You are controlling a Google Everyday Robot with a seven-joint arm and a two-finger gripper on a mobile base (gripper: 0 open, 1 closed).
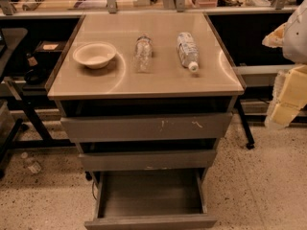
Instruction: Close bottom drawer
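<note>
The bottom drawer (151, 221) of the grey metal cabinet is pulled far out toward me. Its low plain front is at the bottom of the view and its shallow grey box (150, 193) looks empty. My gripper (289, 97), pale yellow and white, hangs at the right edge of the view. It is to the right of the cabinet, higher than the cabinet top, well above the bottom drawer and not touching anything.
The top drawer (146, 127), with white scratches, and the middle drawer (148, 159) stick out slightly. On the cabinet top (115, 83) are a beige bowl (94, 54), a clear bottle (143, 52) and a white-capped bottle (188, 51) lying down. Tables stand at left and behind.
</note>
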